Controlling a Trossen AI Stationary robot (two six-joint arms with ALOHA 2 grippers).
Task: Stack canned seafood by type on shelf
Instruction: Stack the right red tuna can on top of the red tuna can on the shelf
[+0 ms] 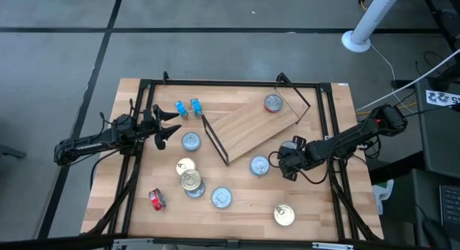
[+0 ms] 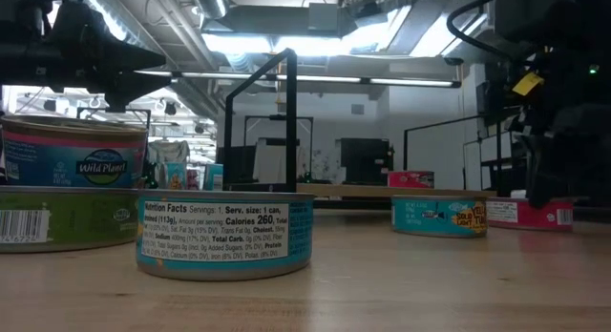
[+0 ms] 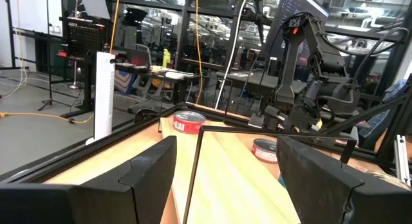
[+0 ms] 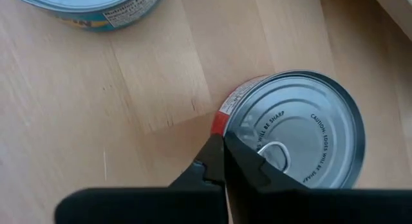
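Canned seafood is mostly not yet on the shelf (image 1: 251, 128): only 1 tin (image 1: 273, 103) sits on it, at a far corner, so the task is at an early stage and no stack by type exists on the board.

Just off the shelf's near end, a red-sided tin (image 4: 296, 130) lies flat on the desk (image 1: 323, 207). The right tool (image 4: 224, 153) has its fingers pressed together, with the tips at the rim of that tin's lid; they do not straddle the tin, so I judge it is not yet gripped. Beside it, close to the shelf's near edge, lies a blue tin (image 1: 259, 165).

Farther from the shelf, 6 more lie scattered on the desk:
- 1 by the shelf's left wire frame (image 1: 190, 141)
- 2 gold-topped ones close together (image 1: 185, 166)
- 1 silver (image 1: 221, 198)
- 1 gold (image 1: 284, 215)
- 1 red, tipped on its side (image 1: 157, 200)

That makes at least 11 with the 2 blue ones left of the shelf, and at least 10 are left to place. One gold tin may rest on another, which I cannot tell for sure. The 2 small blue tins (image 1: 180, 108) stand on edge left of the shelf.

The left tool (image 1: 171, 124) hovers left of the shelf, fingers apart and empty.
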